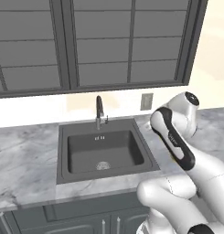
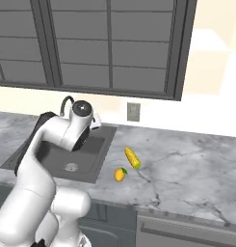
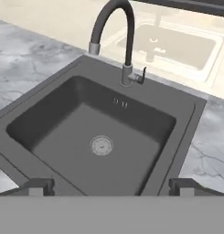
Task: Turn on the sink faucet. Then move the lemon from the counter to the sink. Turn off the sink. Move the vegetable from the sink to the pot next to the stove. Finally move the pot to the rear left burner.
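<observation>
Faucet (image 3: 127, 45) comes first for us: it stands at the middle of the sink's (image 3: 186, 132) rear rim, a slim dark gooseneck with its spout arched forward over the basin and a small lever (image 3: 141, 77) jutting from the side of its base. No water shows at the round drain (image 3: 101, 145), so we judge the first step not yet done. We expect the tap to be rigid and fixed, its lever a stiff, smooth little tab that turns on a pivot; better to push it near its free tip than to pinch it. Our gripper (image 3: 111, 186) hangs over the sink's front rim, jaws spread wide and holding nothing, with the lever well ahead of them. The lemon (image 2: 120, 174) waits on the counter (image 2: 187, 164) near its front edge, right of the sink, beside a corn cob (image 2: 132, 157).
</observation>
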Controlling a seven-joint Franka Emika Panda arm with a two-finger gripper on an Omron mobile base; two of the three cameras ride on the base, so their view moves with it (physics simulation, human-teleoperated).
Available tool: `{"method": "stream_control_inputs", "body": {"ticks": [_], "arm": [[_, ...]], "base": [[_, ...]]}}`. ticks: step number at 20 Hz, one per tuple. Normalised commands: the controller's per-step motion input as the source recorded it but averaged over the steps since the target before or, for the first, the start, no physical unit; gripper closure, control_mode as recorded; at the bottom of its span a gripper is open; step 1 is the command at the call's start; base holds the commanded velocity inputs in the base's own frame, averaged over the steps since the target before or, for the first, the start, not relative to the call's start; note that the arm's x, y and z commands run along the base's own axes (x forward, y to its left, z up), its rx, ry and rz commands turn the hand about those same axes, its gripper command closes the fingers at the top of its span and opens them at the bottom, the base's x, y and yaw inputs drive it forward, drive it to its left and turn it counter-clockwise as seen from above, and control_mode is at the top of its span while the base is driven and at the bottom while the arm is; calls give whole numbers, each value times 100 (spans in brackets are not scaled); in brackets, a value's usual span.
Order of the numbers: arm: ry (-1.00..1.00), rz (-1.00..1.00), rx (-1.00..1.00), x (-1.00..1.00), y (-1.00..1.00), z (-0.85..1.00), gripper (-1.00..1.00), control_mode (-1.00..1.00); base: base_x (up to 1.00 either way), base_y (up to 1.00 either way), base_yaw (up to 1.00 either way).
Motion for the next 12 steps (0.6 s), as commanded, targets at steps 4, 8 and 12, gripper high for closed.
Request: {"method": "stream_control_inputs", "body": {"ticks": [4, 8, 12], "arm": [[-32, 18, 10, 46, 0, -17, -100, -100], [-32, 19, 10, 48, 0, -8, -100, -100], [-23, 19, 12, 56, 0, 0, -100, -100]], "base": [[0, 0, 0], [0, 0, 0], [0, 0, 0]]}}
